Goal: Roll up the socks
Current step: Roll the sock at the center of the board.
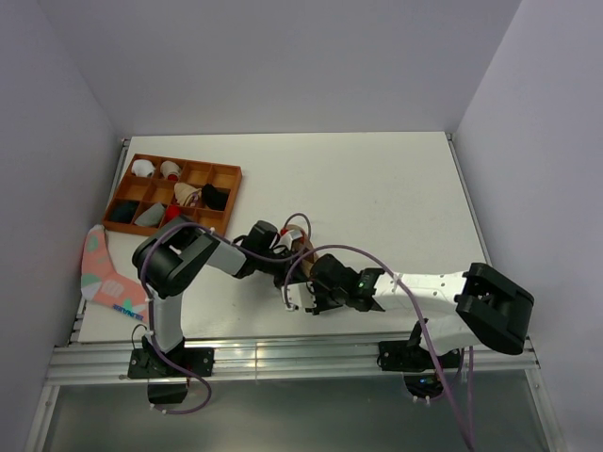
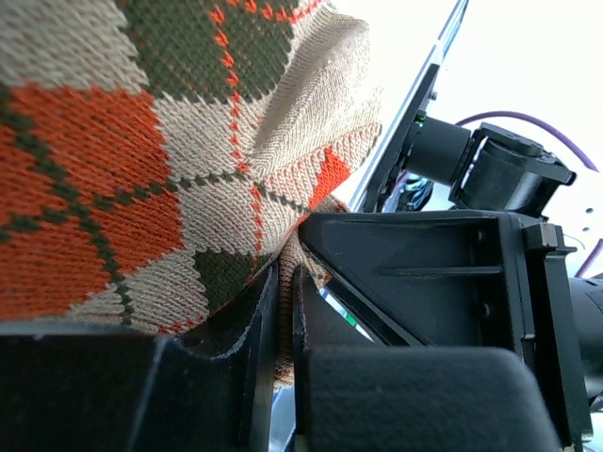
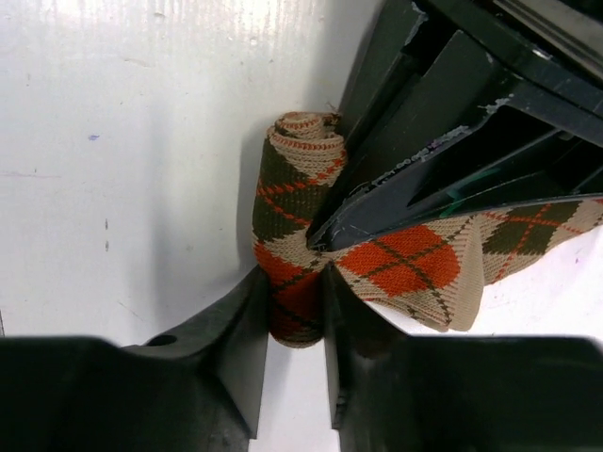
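Tan sock (image 3: pixel 290 188) shows its roll only mid-frame in right-wrist view, pinched by right gripper (image 3: pixel 294 297); left gripper (image 2: pixel 285 292) clamps fabric.

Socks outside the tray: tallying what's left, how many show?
2: a pink sock at the left edge of the table; an argyle sock mid-table, pinched by the left pincer and right pincer. Arms may hide more.

From above, the left gripper (image 1: pixel 286 263) and right gripper (image 1: pixel 308 283) cover most of the sock (image 1: pixel 302 250), and the tray (image 1: pixel 188 164) holds things too small to name. In the left wrist view the sock runs off the top and left edges; in the right wrist view, off the right edge.
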Robot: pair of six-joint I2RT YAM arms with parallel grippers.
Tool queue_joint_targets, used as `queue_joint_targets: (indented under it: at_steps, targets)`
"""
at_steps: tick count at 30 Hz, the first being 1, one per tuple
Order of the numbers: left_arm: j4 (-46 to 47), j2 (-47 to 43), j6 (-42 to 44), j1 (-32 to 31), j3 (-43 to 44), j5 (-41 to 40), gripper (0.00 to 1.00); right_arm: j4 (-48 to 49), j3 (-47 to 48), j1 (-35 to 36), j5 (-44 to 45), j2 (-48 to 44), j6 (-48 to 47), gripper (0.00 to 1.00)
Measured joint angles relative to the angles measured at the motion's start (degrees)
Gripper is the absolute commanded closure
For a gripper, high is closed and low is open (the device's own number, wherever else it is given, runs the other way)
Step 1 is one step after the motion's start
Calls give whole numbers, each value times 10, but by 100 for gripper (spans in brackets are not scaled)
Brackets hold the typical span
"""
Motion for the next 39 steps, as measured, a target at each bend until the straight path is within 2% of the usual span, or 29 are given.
queue_joint_targets:
  at_steps: [3,5,10,16,21,28,33,39]
  targets:
    - [5,-5,-9,0,-8,-3,92,-14,10,0,-9,5,1,81]
    - [11,-16,-18,-1,-18,-13,82,-29,20,-2,-24,10,1,82]
    - [43,-55,-50,-5,-64,-56,73,-71,53,-24,-83,30,-2,83]
    - [141,-100,-103,-9,-137,-143,73,-130,98,-84,-173,56,-14,84]
    - [180,-138,-115,-9,-187,-220,73,-213,158,-139,-245,104,-32,85]
    - [146,-257,-87,-6,-243,-342,68,-336,240,-173,-322,207,-67,86]
    - [108,-363,-44,-13,-259,-409,71,-402,285,-176,-348,253,-84,86]
    - [94,-445,15,-87,-291,-493,71,-498,364,-179,-386,333,-112,86]
